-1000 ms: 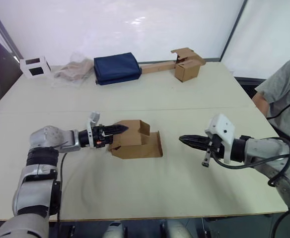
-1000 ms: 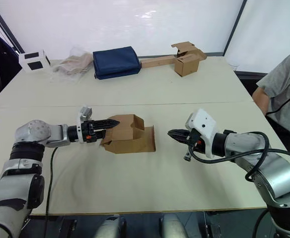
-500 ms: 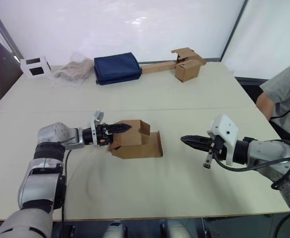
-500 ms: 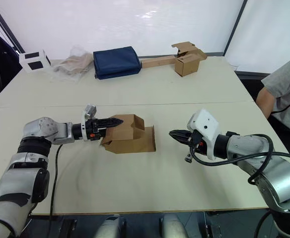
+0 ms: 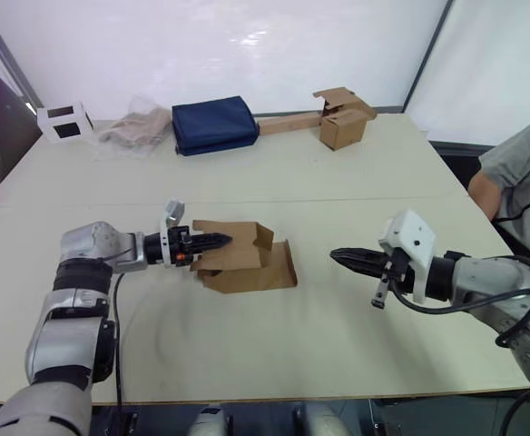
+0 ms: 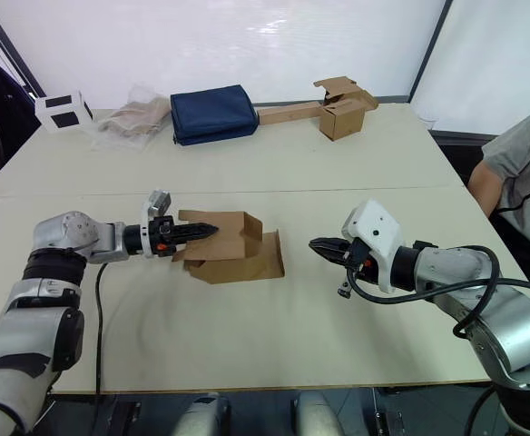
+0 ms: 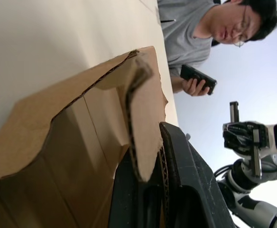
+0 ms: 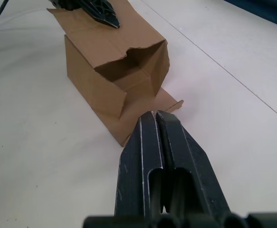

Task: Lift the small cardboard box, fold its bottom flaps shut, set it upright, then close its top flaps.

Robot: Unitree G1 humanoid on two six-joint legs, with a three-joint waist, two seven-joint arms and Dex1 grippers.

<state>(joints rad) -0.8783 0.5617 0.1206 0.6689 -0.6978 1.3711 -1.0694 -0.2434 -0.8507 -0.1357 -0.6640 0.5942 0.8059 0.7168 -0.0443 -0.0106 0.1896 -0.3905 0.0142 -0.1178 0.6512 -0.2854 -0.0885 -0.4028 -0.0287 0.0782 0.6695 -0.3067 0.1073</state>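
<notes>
**Two grippers at the table — one pinching cardboard, one pressed together**

Two arms are reaching over the pale table [image 5: 338, 163]. The small cardboard box [image 5: 244, 259] is lying on its side near the table's middle, its open end facing the robot's right, with one flap [image 5: 285, 262] lying flat on the table at that end. The left gripper [image 5: 216, 242] is pinching a cardboard panel on the box's upper left side — the left wrist view shows the corrugated edge sitting between the two black fingers [image 7: 186, 166]. The right gripper [image 5: 336, 256] is hanging well apart from the box on its open side, pointing toward it, with its fingers [image 8: 162, 142] pressed together and holding nothing.

Along the far edge are lying a navy fabric bundle [image 5: 213, 124], another brown box [image 5: 342, 123] with ragged flaps, and a small white cube [image 5: 63, 122]. A person [image 5: 524, 177] is sitting at the robot's right, holding a phone [image 7: 198, 79].
</notes>
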